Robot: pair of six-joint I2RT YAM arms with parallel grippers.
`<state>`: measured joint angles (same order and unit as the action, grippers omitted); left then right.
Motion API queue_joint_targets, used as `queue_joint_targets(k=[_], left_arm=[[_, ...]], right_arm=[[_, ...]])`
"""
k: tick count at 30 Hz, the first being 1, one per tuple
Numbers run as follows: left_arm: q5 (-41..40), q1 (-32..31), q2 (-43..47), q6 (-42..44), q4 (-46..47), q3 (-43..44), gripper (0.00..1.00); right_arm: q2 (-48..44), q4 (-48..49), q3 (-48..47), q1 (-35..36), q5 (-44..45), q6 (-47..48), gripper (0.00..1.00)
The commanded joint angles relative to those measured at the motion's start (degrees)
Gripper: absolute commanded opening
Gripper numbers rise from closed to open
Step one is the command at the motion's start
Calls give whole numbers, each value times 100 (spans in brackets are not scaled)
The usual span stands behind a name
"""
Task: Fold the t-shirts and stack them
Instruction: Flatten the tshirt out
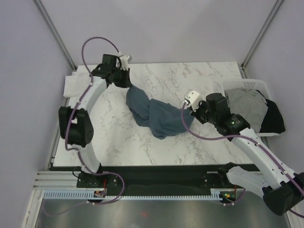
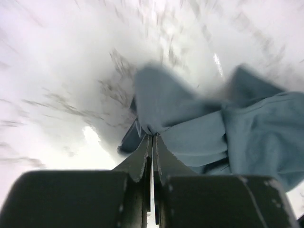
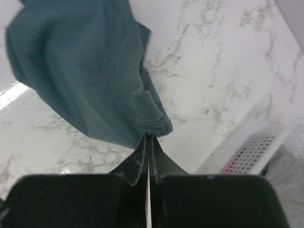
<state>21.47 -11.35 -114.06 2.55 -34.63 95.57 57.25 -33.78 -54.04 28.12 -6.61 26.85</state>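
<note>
Left end effector [image 2: 153,138] clamps one corner of the dark slate-blue t-shirt [image 1: 156,116], right end effector [image 3: 148,138] its hemmed edge; the cloth stretches twisted over the bench [image 1: 199,80], left of the basket [image 1: 247,84].

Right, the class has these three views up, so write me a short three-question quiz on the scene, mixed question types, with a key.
1. True or false: the left gripper and the right gripper are each shut on the slate-blue t-shirt.
2. Where does the light grey t-shirt lie? A) in the white basket B) spread flat on the marble C) draped over an arm.
3. Fill in: the t-shirt at the basket's right end is coloured ____.
Key: 1 true; 2 A; 3 black.
</note>
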Motion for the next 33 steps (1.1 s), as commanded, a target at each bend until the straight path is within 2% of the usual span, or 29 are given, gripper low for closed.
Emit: queue_joint_targets(k=[1,4,10,14,18,19,23,25,27,29,33], left_arm=[[-670,28,1982,615,800,-64,2],[-995,37,2721,852,765,-170,2],[-1462,107,3871,1169,669,-810,2],[-1383,98,4461,1248,283,-1478,2],[-1383,98,4831,1248,282,-2454,2],[-1383,98,4841,1248,282,-2612,2],[-1383,98,4639,1248,282,-2974,2],[-1383,98,4560,1248,282,-2974,2],[-1049,98,4428,1178,-165,-2983,2],[-953,98,4340,1073,-149,-3044,2],[-706,98,4243,879,-44,-3237,2]], right_arm=[[170,906,-203,-35,1161,101,0],[654,1258,-605,-122,1416,145,0],[1402,1691,-1494,-816,1049,-548,0],[1411,1209,-1417,-834,224,-541,0],[1438,820,-943,-843,3,-207,1],[1455,803,-724,-834,-33,-154,3],[1561,759,-721,-834,46,-338,37],[1456,811,-888,-826,-41,-417,43],[1368,1003,-1037,-834,-382,-487,46],[1411,1093,-1161,-826,-700,-505,48],[2260,1076,-1669,-764,-1262,-786,48]])
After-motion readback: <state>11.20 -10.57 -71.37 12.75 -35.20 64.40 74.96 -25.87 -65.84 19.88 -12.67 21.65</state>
